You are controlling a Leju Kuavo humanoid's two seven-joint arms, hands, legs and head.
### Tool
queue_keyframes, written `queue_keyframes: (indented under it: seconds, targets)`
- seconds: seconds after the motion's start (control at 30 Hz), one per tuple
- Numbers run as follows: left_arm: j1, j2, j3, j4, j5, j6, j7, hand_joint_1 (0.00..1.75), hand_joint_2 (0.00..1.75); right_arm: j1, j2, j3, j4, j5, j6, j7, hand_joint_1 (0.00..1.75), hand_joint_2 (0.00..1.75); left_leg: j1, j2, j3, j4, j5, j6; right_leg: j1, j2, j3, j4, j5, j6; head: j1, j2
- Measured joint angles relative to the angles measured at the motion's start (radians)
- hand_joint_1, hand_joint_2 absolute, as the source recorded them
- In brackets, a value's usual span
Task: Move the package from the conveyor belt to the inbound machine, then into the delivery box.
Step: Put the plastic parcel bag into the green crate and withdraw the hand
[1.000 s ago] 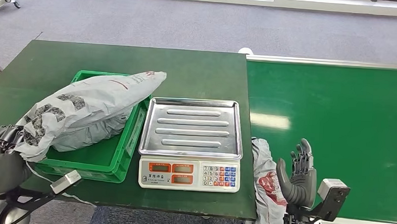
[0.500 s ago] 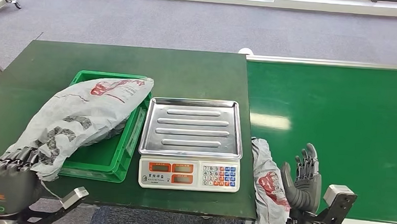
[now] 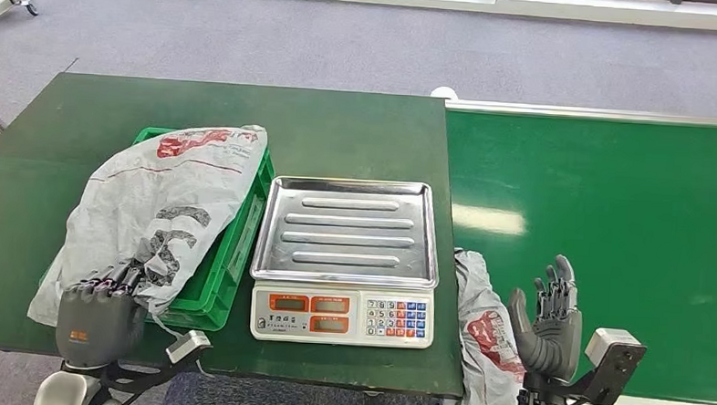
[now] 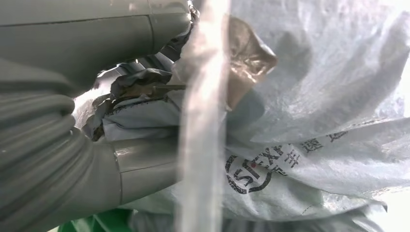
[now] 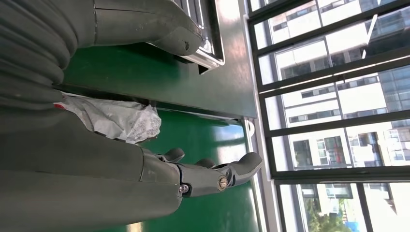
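At the table's 8 o'clock, the left hand (image 3: 101, 314) grips the near corner of the grey package (image 3: 158, 217), which a second ago rode higher and now slumps across the green delivery box (image 3: 234, 256) (its last stop, apparently). The scale (image 3: 345, 257) sits at centre. At 5 o'clock the right hand (image 3: 547, 322) hovers with spread fingers, holding nothing, beside a second bag (image 3: 479, 331).

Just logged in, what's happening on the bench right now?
The left hand grips the near end of a grey plastic mailer bag with red and black print, which lies draped over the green plastic crate, partly spilling past its left side. The steel-topped weighing scale is bare. The right hand hovers open beside a second grey mailer at the green conveyor belt's edge.
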Motion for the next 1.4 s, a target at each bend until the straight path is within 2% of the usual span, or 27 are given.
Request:
queue_keyframes:
  seconds: [0.17, 0.4, 0.57, 0.7, 0.93, 1.1, 1.2, 1.33, 1.4]
  targets:
    - [-0.046, -0.001, -0.073, 0.086, -0.008, 0.039, 0.041, 1.75, 1.75, -0.002, 0.000, 0.010, 0.000, 0.003, -0.001, 0.004, 0.00, 1.75, 0.000, 0.000, 0.000, 0.000, 0.000, 0.000, 0.000, -0.001, 0.000, 0.000, 0.000, 0.000, 0.000, 0.000]
    - [-0.160, 0.000, -0.156, 0.243, -0.103, 0.045, 0.159, 1.75, 1.75, -0.016, 0.000, 0.038, 0.005, 0.011, 0.000, 0.010, 0.00, 1.75, 0.000, 0.000, 0.000, 0.000, 0.001, 0.000, 0.000, -0.001, 0.001, 0.000, 0.001, 0.000, 0.000, 0.000]
    - [-0.264, 0.011, -0.198, 0.377, -0.194, 0.039, 0.289, 1.75, 1.75, -0.030, 0.000, 0.049, 0.010, 0.020, 0.002, 0.020, 0.00, 1.75, 0.000, -0.005, 0.001, 0.000, 0.002, 0.001, 0.000, -0.005, 0.004, 0.000, 0.001, 0.000, 0.000, 0.000]
    - [-0.349, 0.036, -0.259, 0.477, -0.195, 0.023, 0.385, 1.75, 1.75, -0.037, 0.001, 0.052, 0.011, 0.021, 0.006, 0.022, 0.00, 1.75, 0.000, -0.010, 0.002, 0.000, 0.004, 0.001, 0.000, -0.011, 0.007, 0.000, 0.000, 0.000, 0.000, 0.000]
    - [-0.424, 0.070, -0.319, 0.570, -0.196, 0.006, 0.449, 1.75, 1.75, -0.037, 0.002, 0.052, 0.011, 0.023, 0.012, 0.022, 0.00, 1.75, 0.000, -0.011, 0.004, -0.001, 0.009, 0.001, 0.000, -0.012, 0.009, 0.000, 0.003, 0.000, 0.000, 0.000]
    - [-0.478, 0.122, -0.409, 0.621, -0.196, -0.043, 0.604, 1.75, 1.75, -0.036, 0.005, 0.052, 0.010, 0.028, 0.019, 0.022, 0.00, 1.75, 0.000, -0.011, 0.000, -0.002, 0.006, 0.001, 0.000, -0.011, 0.011, 0.000, 0.004, 0.000, 0.000, 0.000]
    - [-0.507, 0.158, -0.449, 0.654, -0.196, -0.067, 0.657, 1.75, 1.75, -0.033, 0.009, 0.052, 0.007, 0.028, 0.024, 0.021, 0.00, 1.75, 0.000, -0.010, 0.001, -0.003, 0.003, -0.002, 0.000, -0.010, 0.011, 0.000, 0.004, 0.000, 0.000, 0.000]
    - [-0.524, 0.197, -0.466, 0.680, -0.196, -0.074, 0.684, 0.00, 1.75, -0.026, 0.013, 0.050, 0.005, 0.028, 0.032, 0.019, 0.00, 1.75, 0.002, -0.006, 0.005, -0.006, 0.008, -0.003, -0.002, -0.006, 0.012, 0.000, 0.008, -0.006, 0.000, 0.000]
    - [-0.527, 0.208, -0.468, 0.684, -0.196, -0.071, 0.692, 0.00, 1.75, -0.025, 0.015, 0.049, 0.003, 0.028, 0.033, 0.018, 0.00, 1.75, 0.002, -0.004, 0.006, -0.008, 0.010, -0.007, -0.002, -0.003, 0.011, 0.000, 0.009, -0.007, 0.000, 0.000]
